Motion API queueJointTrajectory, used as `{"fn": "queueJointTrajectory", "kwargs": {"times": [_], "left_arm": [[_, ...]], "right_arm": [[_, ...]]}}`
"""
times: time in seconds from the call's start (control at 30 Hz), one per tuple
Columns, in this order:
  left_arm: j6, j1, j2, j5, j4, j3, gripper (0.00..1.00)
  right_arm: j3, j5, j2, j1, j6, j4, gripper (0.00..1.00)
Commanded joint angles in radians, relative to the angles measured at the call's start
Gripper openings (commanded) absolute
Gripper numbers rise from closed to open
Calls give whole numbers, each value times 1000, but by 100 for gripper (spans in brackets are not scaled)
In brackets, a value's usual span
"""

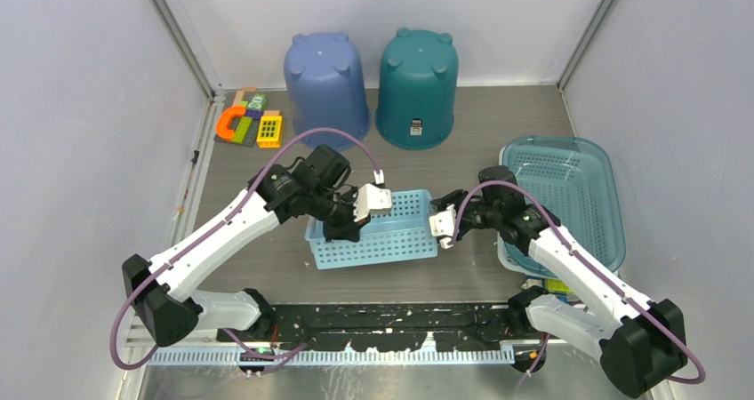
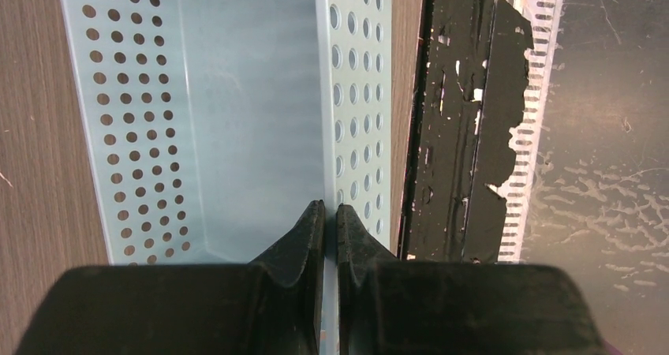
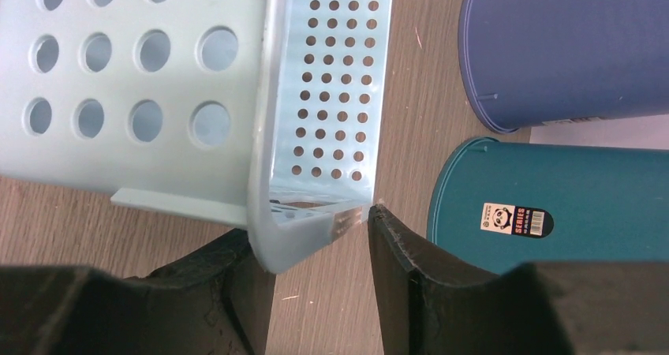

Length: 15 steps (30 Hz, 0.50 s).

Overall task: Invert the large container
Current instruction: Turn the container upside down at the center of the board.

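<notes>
A light blue perforated basket (image 1: 382, 231) is held up above mid-table between my two grippers. My left gripper (image 1: 342, 231) is shut on the thin wall at its left end; in the left wrist view the jaws (image 2: 330, 209) pinch that wall (image 2: 347, 95). My right gripper (image 1: 440, 227) is at the basket's right end. In the right wrist view its jaws (image 3: 314, 221) are part open around the basket's rim corner (image 3: 308, 229), not gripping it yet. A larger teal mesh basket (image 1: 569, 196) stands upright at the right, behind the right arm.
Two upturned buckets stand at the back, a purple-blue one (image 1: 326, 89) and a teal one (image 1: 418, 89); both also show in the right wrist view (image 3: 568, 47) (image 3: 552, 205). Coloured toy blocks (image 1: 249, 120) lie at the back left. A black rail (image 1: 382, 324) runs along the near edge.
</notes>
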Motion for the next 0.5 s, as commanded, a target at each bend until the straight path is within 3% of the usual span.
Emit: {"fn": "queueJointTrajectory", "kwargs": {"times": [0.0, 0.47], "left_arm": [[-4, 6, 0, 42, 38, 48, 0], [-21, 17, 2, 34, 57, 54, 0]], "right_arm": [[6, -8, 0, 10, 26, 60, 49], [10, -44, -2, 12, -58, -23, 33]]}}
